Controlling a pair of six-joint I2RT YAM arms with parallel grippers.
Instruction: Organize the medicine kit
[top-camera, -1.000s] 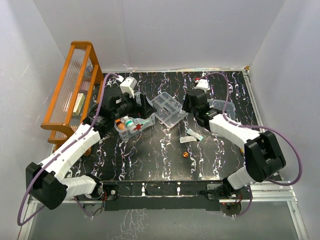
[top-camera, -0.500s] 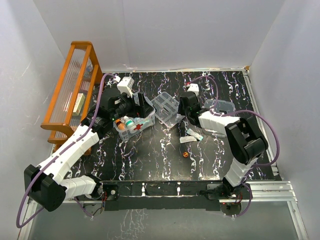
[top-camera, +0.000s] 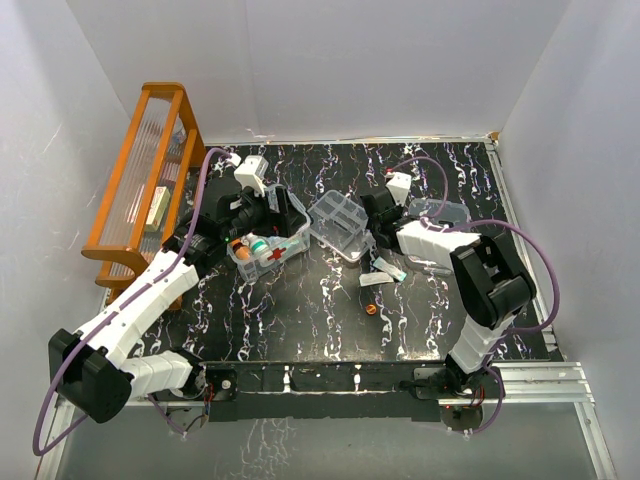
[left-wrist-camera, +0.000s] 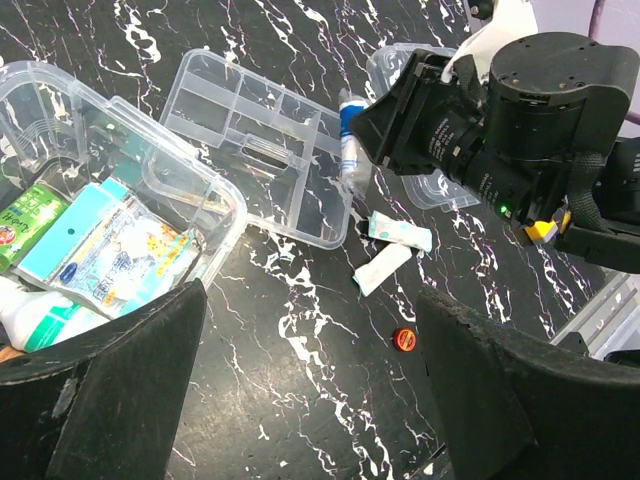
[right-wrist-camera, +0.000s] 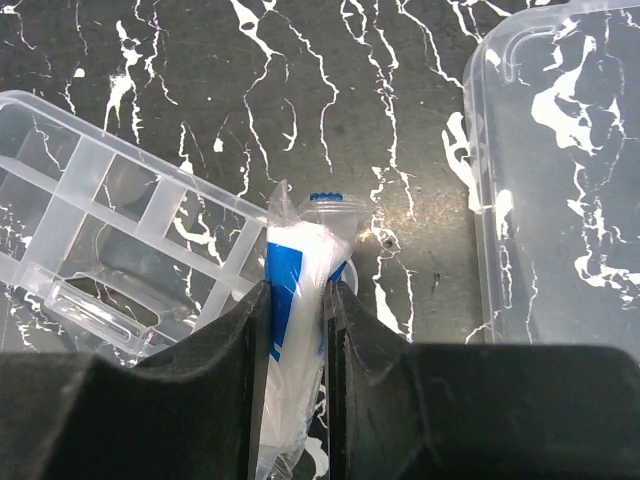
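From my remote seat I count one clear box (top-camera: 272, 256) with a red cross, one divided tray (top-camera: 340, 222), one clear lid (top-camera: 446, 212) and one orange rack (top-camera: 140, 180). There is one blue-and-white tube (right-wrist-camera: 297, 300), two packets (left-wrist-camera: 400, 230) and one red cap (left-wrist-camera: 404, 340). The box holds perhaps four items, but they overlap.

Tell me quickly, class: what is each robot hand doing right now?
Left hand: open, holding nothing.
Right hand: closed on a white-and-blue tube in clear wrapping.
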